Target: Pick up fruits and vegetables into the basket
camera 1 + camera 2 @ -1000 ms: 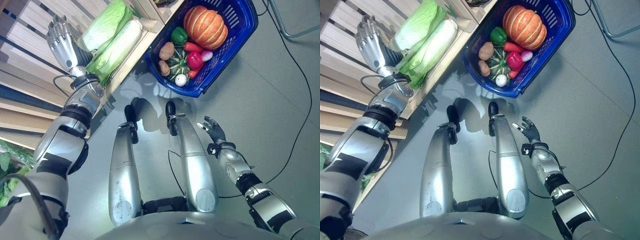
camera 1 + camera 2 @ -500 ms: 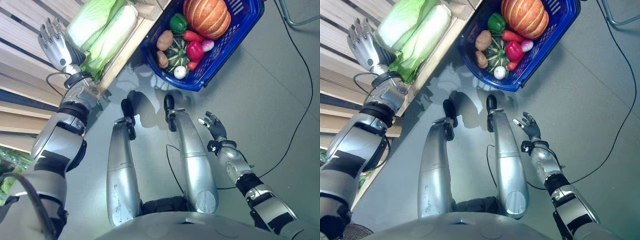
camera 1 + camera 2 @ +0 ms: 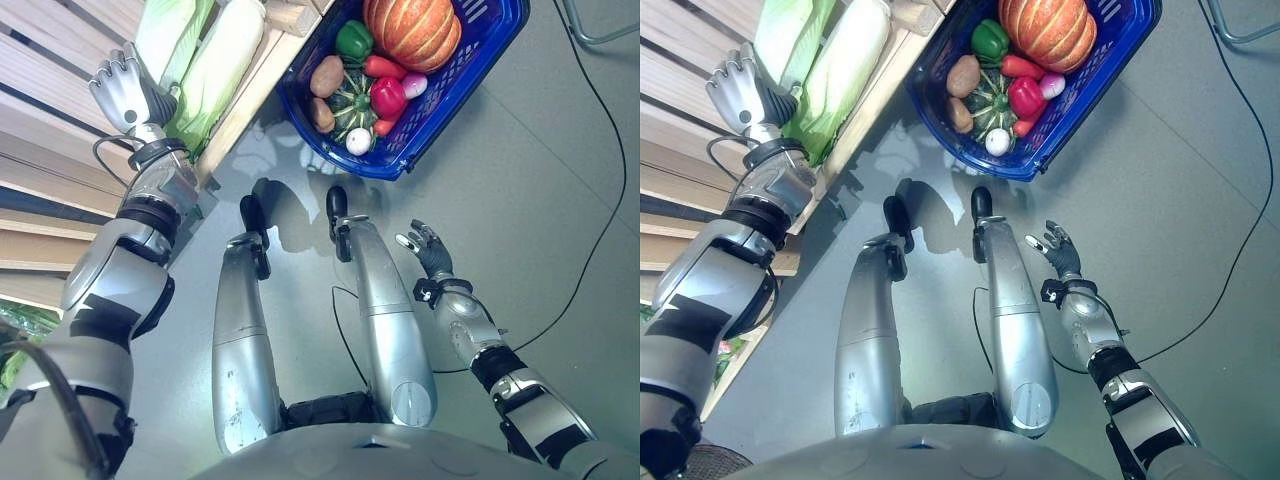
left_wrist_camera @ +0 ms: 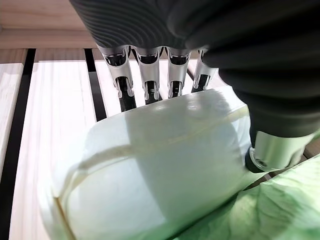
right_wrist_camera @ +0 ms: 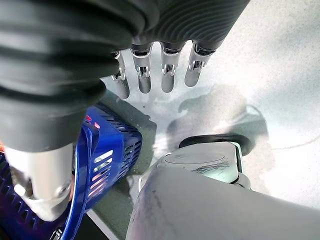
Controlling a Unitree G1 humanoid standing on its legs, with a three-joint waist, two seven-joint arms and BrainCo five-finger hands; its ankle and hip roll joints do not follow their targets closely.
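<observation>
Silver-grey arms with black bands; robot hand (image 3: 122,88) silver-fingered, dark-tipped, dark ribbed wrist cover.

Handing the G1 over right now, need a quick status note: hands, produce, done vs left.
Left robot hand: half closed, fingers curled, at the stem end of the napa cabbages on the wooden shelf; the wrist view shows fingers above one cabbage, no grip yet.
Right robot hand: open, idle, holding nothing, low over the floor.
Blue basket on the floor beside the shelf, already holding a pumpkin, green pepper, red pepper, potato, a striped squash and smaller pieces.
Left: grasp the cabbages and move them into the basket.
</observation>
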